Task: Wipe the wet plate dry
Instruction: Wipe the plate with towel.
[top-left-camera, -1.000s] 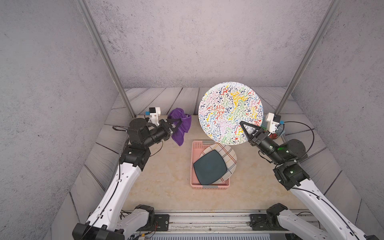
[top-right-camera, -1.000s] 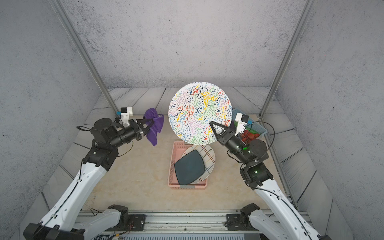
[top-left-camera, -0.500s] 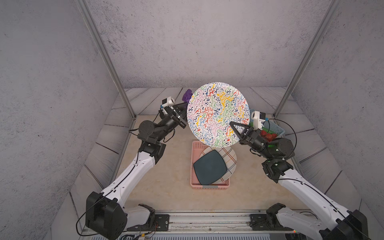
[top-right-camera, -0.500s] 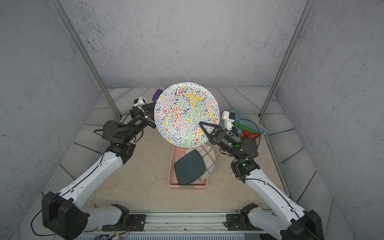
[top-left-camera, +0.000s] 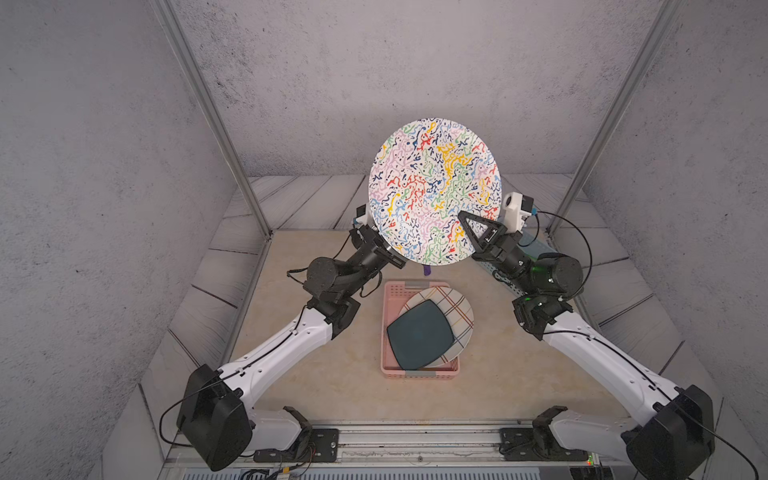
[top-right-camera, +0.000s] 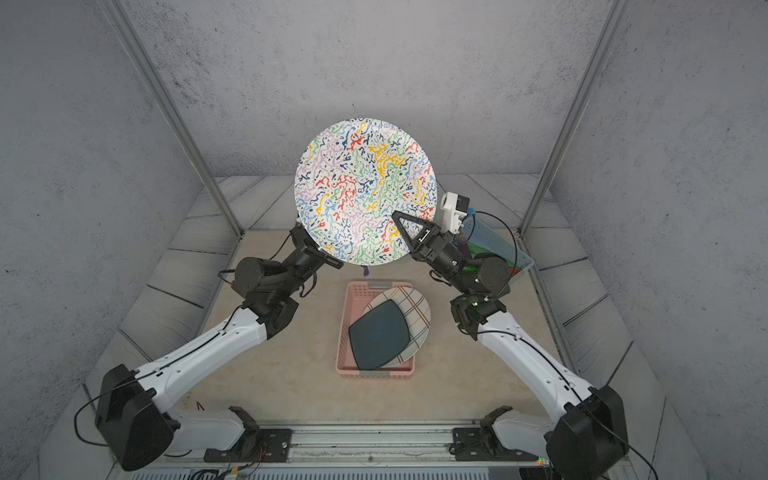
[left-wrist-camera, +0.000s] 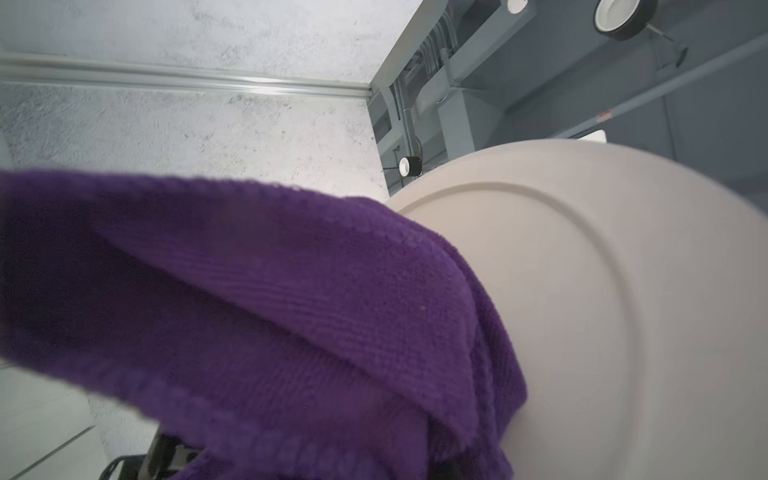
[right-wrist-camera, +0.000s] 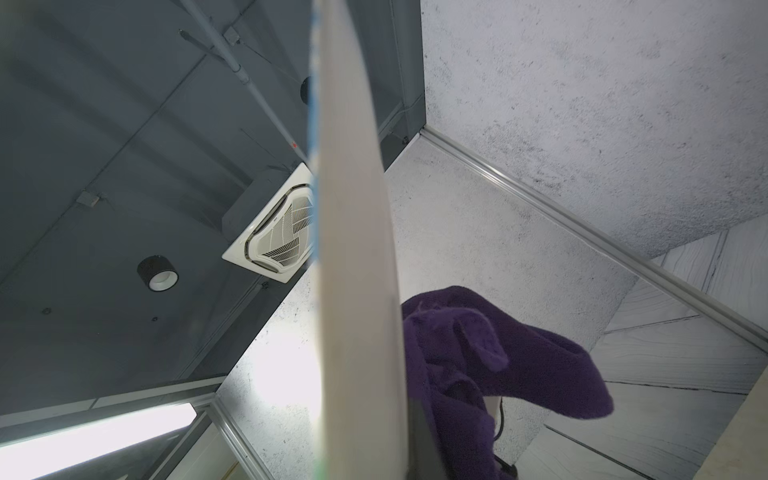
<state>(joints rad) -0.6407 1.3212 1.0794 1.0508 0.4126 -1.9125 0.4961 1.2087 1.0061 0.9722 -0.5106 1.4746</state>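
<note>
Grey booth (top-left-camera: 374, 62), right hand (top-left-camera: 467, 220) clamping upright plate (top-left-camera: 432, 183)

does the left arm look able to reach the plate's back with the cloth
Probably yes: the left gripper sits behind the plate, and its cloth seems to lie against the plain back. The right gripper grips the opposite rim, clear of it.

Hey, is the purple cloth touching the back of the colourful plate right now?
Touching. In the right wrist view the plate shows edge-on, and the purple cloth presses right against its back face with no gap.
</note>
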